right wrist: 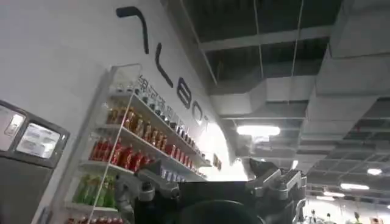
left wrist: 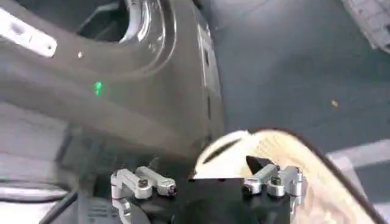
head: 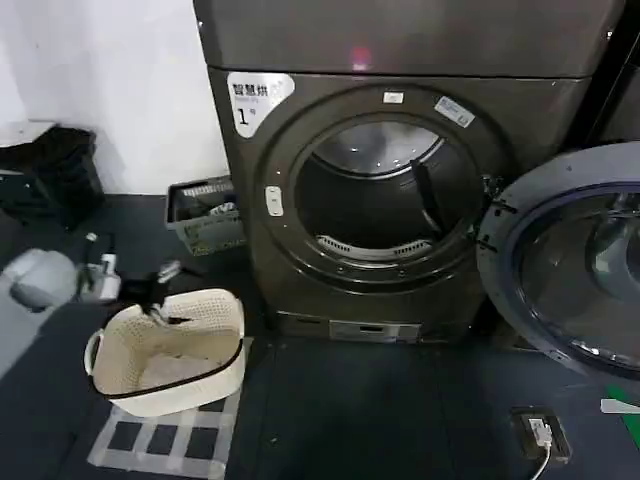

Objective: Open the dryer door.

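Head view: dryer door [head: 565, 262] swung wide open, chrome ring, dark glass.

On the dark floor I see a cream perforated laundry basket [head: 170, 350] standing partly on a checkered mat [head: 165, 440]. Behind it, near the white wall, a grey crate [head: 205, 212] holds items I cannot identify. A small black device with a white cable [head: 540, 432] lies apart. I see shelves of bottles [right wrist: 131, 149] beneath a lit ceiling.

The left tool [left wrist: 207, 182] has a black body with silver metal finger links fastened by dark screws; the right tool [right wrist: 213, 185] looks the same
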Available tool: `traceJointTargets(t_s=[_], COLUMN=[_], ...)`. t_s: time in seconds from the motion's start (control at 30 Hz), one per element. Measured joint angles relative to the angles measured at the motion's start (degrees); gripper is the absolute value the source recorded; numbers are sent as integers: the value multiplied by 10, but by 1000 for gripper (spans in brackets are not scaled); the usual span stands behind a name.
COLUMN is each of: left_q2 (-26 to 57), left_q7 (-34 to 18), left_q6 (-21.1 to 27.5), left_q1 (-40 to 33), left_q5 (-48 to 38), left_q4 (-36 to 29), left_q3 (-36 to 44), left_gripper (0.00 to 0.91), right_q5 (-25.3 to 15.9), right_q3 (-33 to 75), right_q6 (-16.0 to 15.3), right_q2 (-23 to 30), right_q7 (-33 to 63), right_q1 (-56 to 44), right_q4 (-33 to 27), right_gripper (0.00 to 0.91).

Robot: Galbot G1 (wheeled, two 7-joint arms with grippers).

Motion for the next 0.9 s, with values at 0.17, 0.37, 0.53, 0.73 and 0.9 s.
traceJointTargets(t_s=[0.17,0.37,0.53,0.73,0.9], left_q2=[14,19,19,19,19], left_q7=[-2,2,8,13,14], left_q6=[-10,-17,-23,-25,-28], left_q1=[0,-32,-48,-60,-73], left_q5=[9,11,27,39,56], left_q4=[12,26,42,62,80], left_q3=[5,35,52,61,69], left_gripper=[907,907,907,907,907], right_q5=[0,-9,-11,-13,-13], right_q3=[-1,1,4,8,9], right_q6=[0,1,2,15,15], right_q2=[5,6,6,4,5], right_q7=[-3,-11,-10,-1,-1], right_q1=[0,3,3,4,3], right_q4=[0,3,7,3,6], right_gripper=[907,907,907,907,907])
